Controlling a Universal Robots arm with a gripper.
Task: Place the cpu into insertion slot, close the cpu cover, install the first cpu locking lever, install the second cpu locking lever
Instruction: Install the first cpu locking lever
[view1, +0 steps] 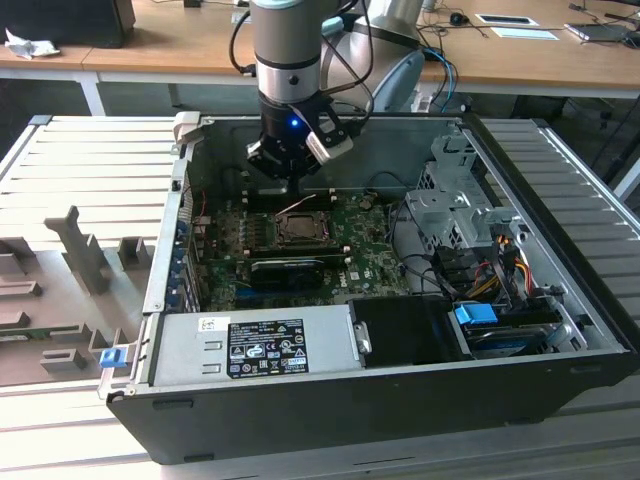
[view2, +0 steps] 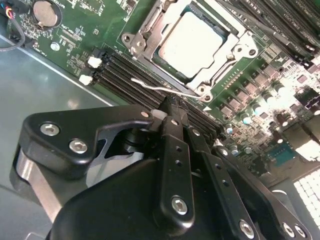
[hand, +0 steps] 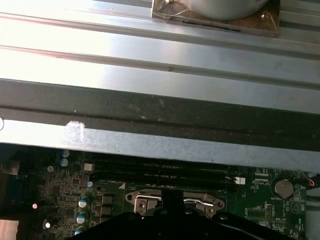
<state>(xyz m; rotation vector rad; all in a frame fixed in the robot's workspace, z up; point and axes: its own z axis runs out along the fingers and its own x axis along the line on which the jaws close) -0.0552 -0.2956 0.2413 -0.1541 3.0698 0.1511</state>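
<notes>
The cpu (view2: 192, 40) lies flat in the insertion slot (view1: 300, 228), its silver top showing through the window of the cpu cover (view2: 231, 48), which is folded down over it. A thin silver locking lever (view2: 150, 86) slants up, partly raised, at the socket's back side beside the black memory slots (view2: 125, 70). My gripper (view2: 167, 106) is shut, its tips right at this lever; whether they press it I cannot tell. In the exterior view my gripper (view1: 284, 180) hangs just behind the socket. In the first wrist view the cover (hand: 172, 200) sits just beyond my gripper (hand: 170, 212).
The open computer case has a tall back wall (view1: 400, 150) close behind the arm. A black card (view1: 290, 268) lies in front of the socket, a power supply (view1: 260, 345) along the near side, and a drive cage (view1: 455, 205) with cables at the exterior view's right.
</notes>
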